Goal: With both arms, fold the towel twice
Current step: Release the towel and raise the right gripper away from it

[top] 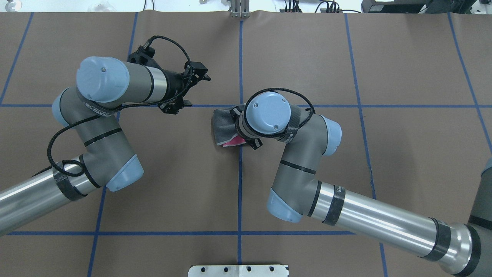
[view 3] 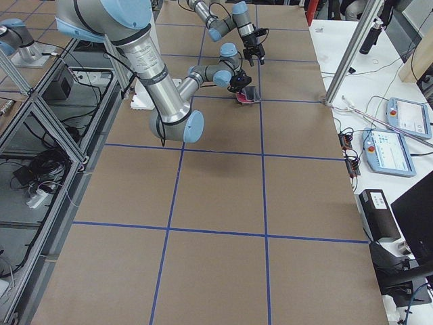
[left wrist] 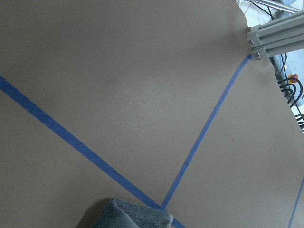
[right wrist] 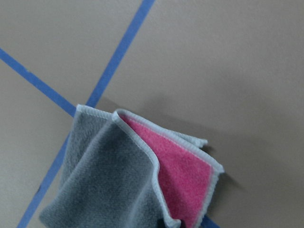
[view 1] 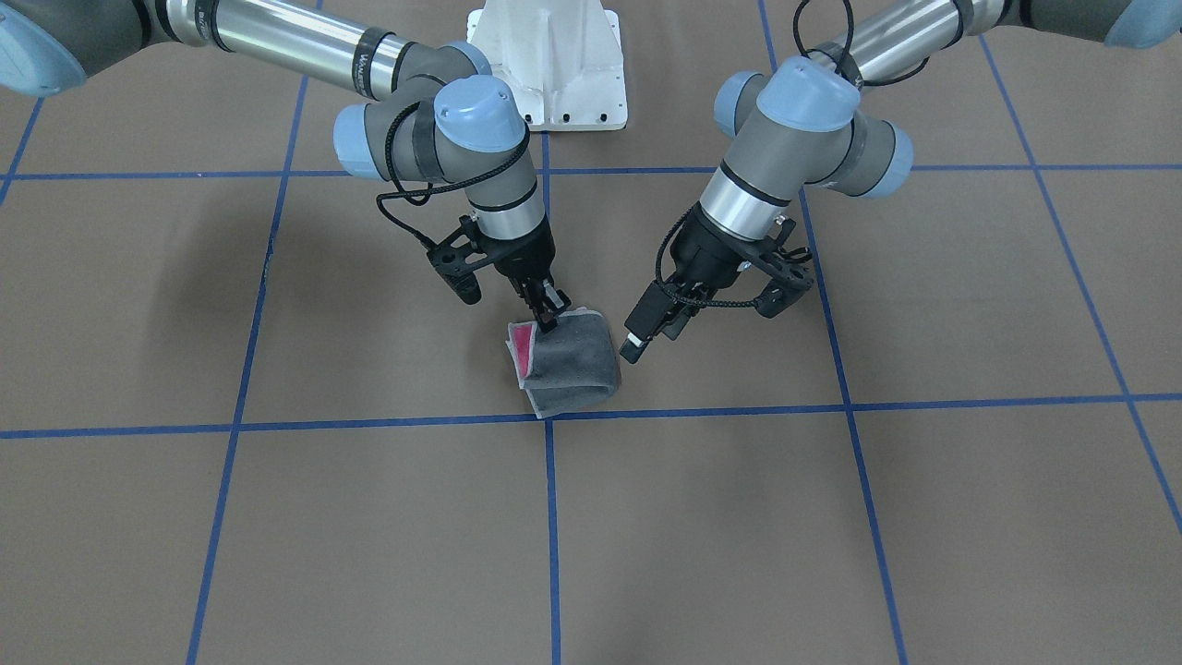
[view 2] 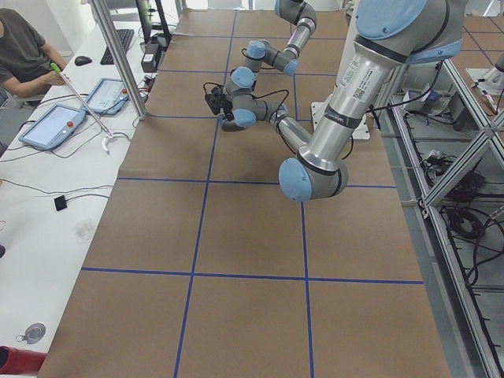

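The towel (view 1: 572,365) lies folded at a crossing of blue tape lines, dark grey face out, with a pink strip at one side. It also shows in the overhead view (top: 223,127), the left wrist view (left wrist: 128,216) and the right wrist view (right wrist: 104,180). My right gripper (view 1: 547,309) is shut on the towel's robot-side edge, and the cloth bulges under it. In the overhead view the wrist hides it. My left gripper (view 1: 657,334) hangs open and empty just beside the towel, apart from it, as the overhead view also shows (top: 198,89).
The white bolted pedestal (view 1: 554,65) stands at the robot's side of the table. Brown paper with a blue tape grid (view 1: 551,517) covers the table. An aluminium post (left wrist: 275,33) stands at the far edge. An operator (view 2: 20,55) and tablets are at the side bench.
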Available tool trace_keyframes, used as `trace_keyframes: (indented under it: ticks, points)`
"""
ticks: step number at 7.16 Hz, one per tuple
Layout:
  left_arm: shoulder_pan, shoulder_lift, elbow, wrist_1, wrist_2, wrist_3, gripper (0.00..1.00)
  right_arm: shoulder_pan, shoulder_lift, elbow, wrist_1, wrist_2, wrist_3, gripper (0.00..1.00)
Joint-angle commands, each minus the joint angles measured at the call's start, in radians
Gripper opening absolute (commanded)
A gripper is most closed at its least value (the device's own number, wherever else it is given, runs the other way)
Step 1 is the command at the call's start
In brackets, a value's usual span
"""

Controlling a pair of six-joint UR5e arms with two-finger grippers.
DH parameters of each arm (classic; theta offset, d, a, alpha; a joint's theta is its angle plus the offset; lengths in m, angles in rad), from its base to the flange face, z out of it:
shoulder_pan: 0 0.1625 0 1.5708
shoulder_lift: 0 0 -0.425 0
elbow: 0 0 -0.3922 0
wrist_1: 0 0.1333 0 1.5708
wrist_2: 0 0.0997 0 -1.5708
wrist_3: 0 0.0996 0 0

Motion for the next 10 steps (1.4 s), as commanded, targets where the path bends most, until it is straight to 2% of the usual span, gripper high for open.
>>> trace_keyframes:
  ticks: [1,7,8,9,10]
  points:
    - [0.000,-0.003,-0.002,0.000,0.000,-0.004,1.00,0.037,0.005,0.008,-0.008,0.020,-0.023,0.16]
    - [0.000,-0.008,-0.003,0.000,0.000,-0.004,1.00,0.044,-0.010,0.000,-0.017,0.021,-0.066,0.18]
    - [0.000,-0.008,-0.002,0.000,0.000,-0.004,1.00,0.042,-0.015,0.000,-0.015,0.021,-0.071,0.45]
    - [0.000,-0.008,-0.002,0.000,0.000,-0.004,1.00,0.042,-0.025,0.002,-0.014,0.024,-0.071,0.99]
    - [0.000,-0.008,-0.002,0.000,0.000,-0.001,1.00,0.042,-0.041,0.009,-0.011,0.031,-0.072,1.00]
